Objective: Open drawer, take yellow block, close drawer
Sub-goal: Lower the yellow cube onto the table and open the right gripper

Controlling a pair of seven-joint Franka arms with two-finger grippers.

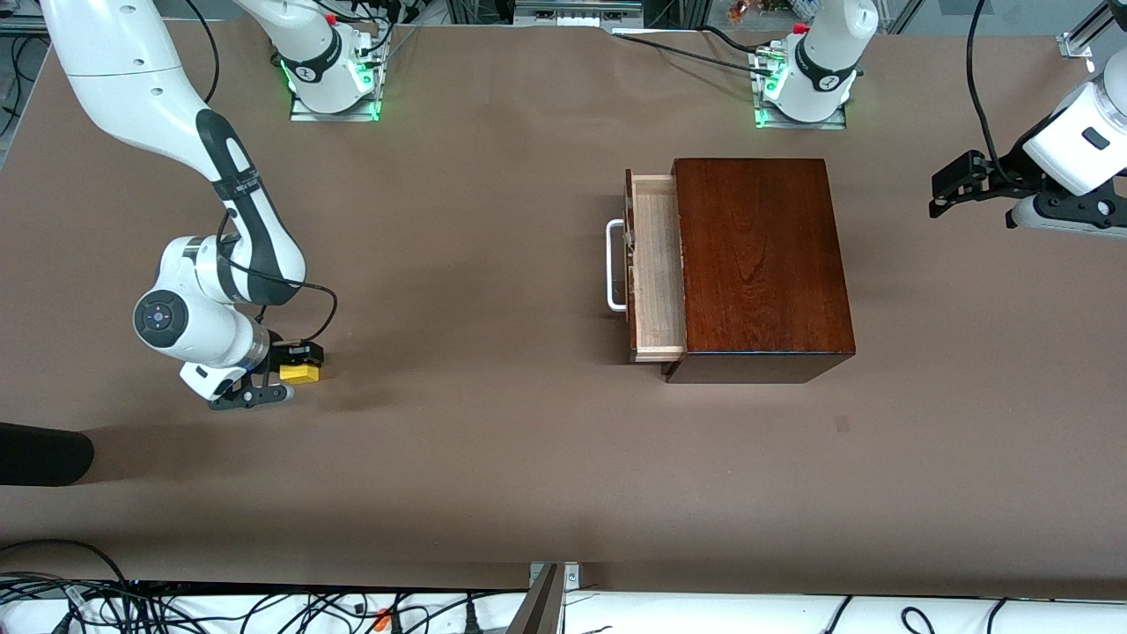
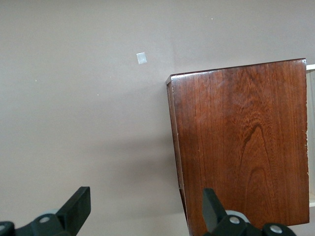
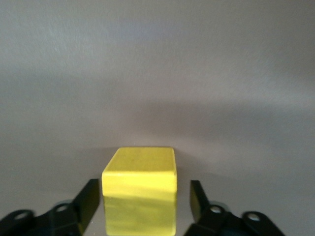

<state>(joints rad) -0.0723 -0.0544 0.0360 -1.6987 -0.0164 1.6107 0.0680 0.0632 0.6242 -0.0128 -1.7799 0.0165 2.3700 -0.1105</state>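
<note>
one small bright yellow cube (image 1: 299,373) sits on the bench, lower left, between our right gripper's (image 1: 283,376) parted fingers; left gripper (image 1: 940,195) waits open; next, shut the pale-lined wooden drawer (image 1: 656,269).

Brown table (image 1: 493,264), cables, 1 dark object

Cables (image 1: 264,612) run along the camera-side edge; a black rounded object (image 1: 40,453) juts in nearby.

No text, label, brand, number or sign can be read anywhere. The dark bands on the arms carry marks too small to make out, and the small pale patch on the worktop (image 2: 141,58) is blank.
</note>
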